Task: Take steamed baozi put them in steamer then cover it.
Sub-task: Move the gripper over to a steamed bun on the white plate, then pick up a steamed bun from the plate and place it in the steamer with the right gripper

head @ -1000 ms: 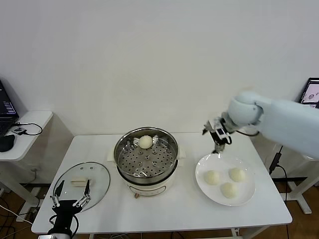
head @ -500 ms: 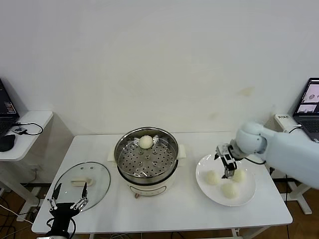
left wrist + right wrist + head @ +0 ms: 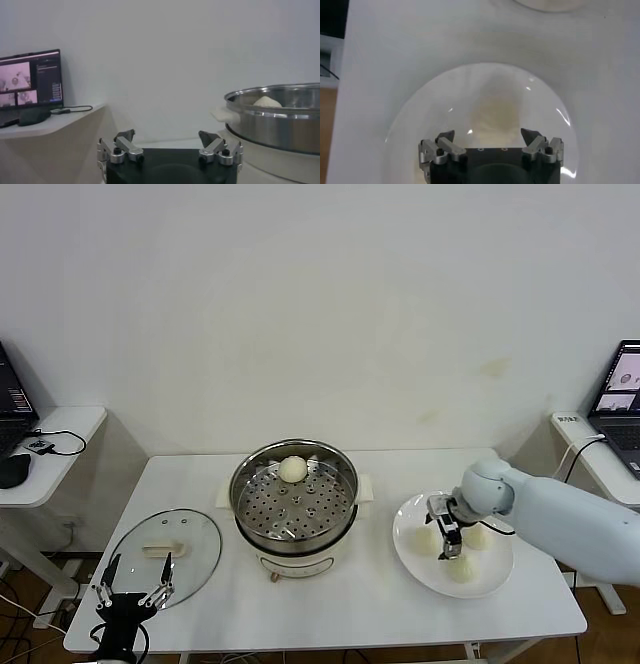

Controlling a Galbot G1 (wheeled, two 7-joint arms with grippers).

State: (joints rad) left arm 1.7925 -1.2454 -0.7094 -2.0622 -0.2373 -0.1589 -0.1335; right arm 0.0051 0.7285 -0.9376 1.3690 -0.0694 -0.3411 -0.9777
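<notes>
The steel steamer (image 3: 293, 502) stands mid-table on its cream base, with one baozi (image 3: 292, 469) inside at the far side. Three baozi (image 3: 477, 535) lie on a white plate (image 3: 495, 584) at the right. My right gripper (image 3: 446, 533) is open and low over the plate, beside the left bun (image 3: 424, 540). In the right wrist view a bun (image 3: 495, 117) lies just ahead, between the open fingers of the gripper (image 3: 491, 137). The glass cover (image 3: 165, 544) lies flat at the front left. My left gripper (image 3: 132, 592) is open and empty at the table's front left edge.
The left wrist view shows the steamer wall (image 3: 280, 117) with the bun's top (image 3: 266, 101) over the rim, my open left gripper (image 3: 170, 142), and a laptop (image 3: 30, 77) on a side table. Another side table with a laptop (image 3: 625, 379) stands at the right.
My right arm has swung down and forward from above the table's back right, bringing the gripper low over the plate. My left gripper has stayed almost still at the front edge.
</notes>
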